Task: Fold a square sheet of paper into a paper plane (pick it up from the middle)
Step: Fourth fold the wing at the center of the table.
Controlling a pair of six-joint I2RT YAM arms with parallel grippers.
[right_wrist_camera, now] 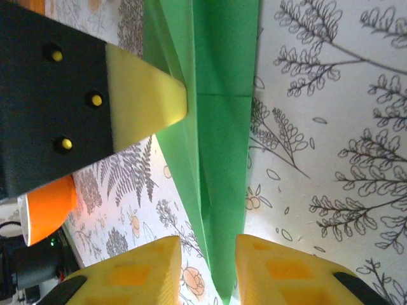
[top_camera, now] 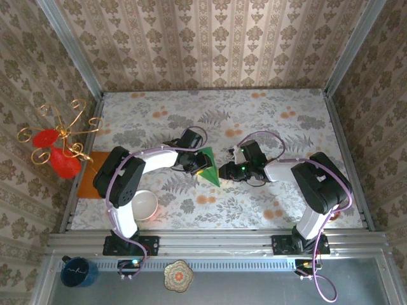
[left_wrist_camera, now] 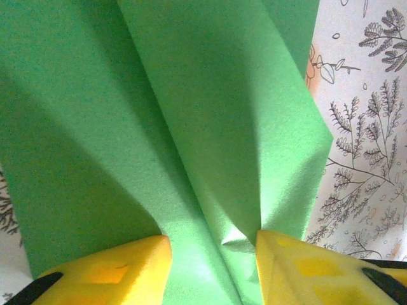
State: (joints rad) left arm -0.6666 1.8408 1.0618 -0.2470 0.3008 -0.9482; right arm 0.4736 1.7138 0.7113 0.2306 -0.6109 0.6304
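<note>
Paper plane [top_camera: 209, 167]: matte green paper with grainy surface, narrow pointed wedge, sharp centre crease. Sits beyond and right of white cup [top_camera: 144, 204], mid table [top_camera: 280, 127]. My left pincer [left_wrist_camera: 213, 267] part open over plane's raised fold, a yellow pad on each side. My right pincer [right_wrist_camera: 208, 270] released, loosely straddling narrow end. Open floral tabletop beyond and right of cup. Flat orange sheet [top_camera: 94, 179] left of cup, at wall edge.
</note>
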